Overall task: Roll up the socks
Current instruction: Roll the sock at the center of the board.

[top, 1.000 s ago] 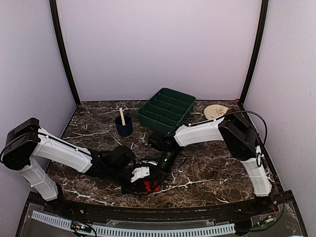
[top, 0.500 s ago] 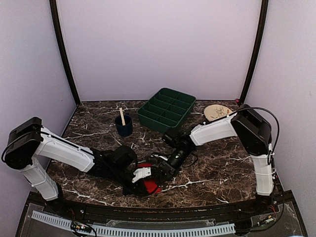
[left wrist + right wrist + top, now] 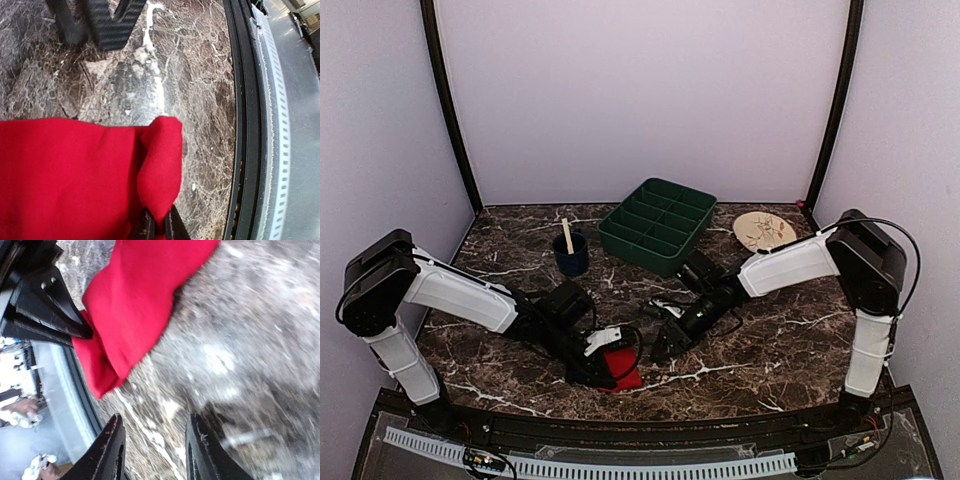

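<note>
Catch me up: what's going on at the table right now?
The left gripper is shut on a folded edge of the red sock, which lies on the marble table near its front edge. The right gripper stands open and empty just beside the sock, not touching it.

There is one red sock (image 3: 623, 379) to see. There is one green tray (image 3: 630, 250), one blue cup (image 3: 571, 260) with one wooden stick (image 3: 566, 234) in it, and one round wooden plate (image 3: 763, 230). There are two robot arms, a left arm (image 3: 455, 295) and a right arm (image 3: 790, 265), and one table (image 3: 770, 345).
</note>
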`<state>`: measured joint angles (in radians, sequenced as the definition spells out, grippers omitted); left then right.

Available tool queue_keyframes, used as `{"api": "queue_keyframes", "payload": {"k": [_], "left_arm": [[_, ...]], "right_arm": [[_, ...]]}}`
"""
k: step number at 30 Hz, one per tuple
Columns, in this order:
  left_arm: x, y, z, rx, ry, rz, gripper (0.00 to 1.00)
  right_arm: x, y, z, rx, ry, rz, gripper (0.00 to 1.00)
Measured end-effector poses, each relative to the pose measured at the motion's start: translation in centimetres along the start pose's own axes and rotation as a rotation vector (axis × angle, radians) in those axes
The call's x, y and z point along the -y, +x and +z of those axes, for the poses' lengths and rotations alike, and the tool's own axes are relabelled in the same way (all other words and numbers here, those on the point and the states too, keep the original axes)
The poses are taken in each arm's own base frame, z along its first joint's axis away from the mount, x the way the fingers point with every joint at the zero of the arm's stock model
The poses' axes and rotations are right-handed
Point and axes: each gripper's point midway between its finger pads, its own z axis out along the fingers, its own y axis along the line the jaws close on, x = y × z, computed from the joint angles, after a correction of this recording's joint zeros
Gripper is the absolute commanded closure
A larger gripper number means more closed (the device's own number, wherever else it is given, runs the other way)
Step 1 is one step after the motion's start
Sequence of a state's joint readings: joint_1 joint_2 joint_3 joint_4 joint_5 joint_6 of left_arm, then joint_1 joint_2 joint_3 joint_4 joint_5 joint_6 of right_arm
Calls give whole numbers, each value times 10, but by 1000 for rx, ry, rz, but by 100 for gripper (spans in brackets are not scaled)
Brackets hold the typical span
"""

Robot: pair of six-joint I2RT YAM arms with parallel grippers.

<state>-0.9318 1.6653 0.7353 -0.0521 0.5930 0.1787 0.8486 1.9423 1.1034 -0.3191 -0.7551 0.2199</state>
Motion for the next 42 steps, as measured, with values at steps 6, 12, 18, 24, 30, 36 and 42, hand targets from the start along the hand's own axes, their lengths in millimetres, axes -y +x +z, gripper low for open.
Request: {"api": "queue_keyframes", "payload": {"k": [6, 12, 18, 24, 30, 36, 42], "left_arm": [[-5, -4, 0, -14, 118, -105, 94], [-4, -8, 2, -52, 235, -181, 94], [-2, -2, -4, -70, 318, -261, 94], [-5, -1, -10, -71, 365, -316, 94], [-6, 1, -9, -83, 412, -349, 95], [-2, 5, -10, -91, 441, -367, 95], [0, 6, -13, -92, 457, -379, 95]], "right_arm": [[4, -2, -18, 89, 113, -67, 62], [-5, -3, -27, 158, 228, -204, 62], [-29, 4, -7, 145, 322, -384, 62], [-42, 15, 10, 116, 402, -515, 62], [-60, 8, 15, 128, 466, -631, 62], [-80, -5, 29, 125, 488, -725, 61], [-74, -1, 48, 56, 509, -759, 61]]}}
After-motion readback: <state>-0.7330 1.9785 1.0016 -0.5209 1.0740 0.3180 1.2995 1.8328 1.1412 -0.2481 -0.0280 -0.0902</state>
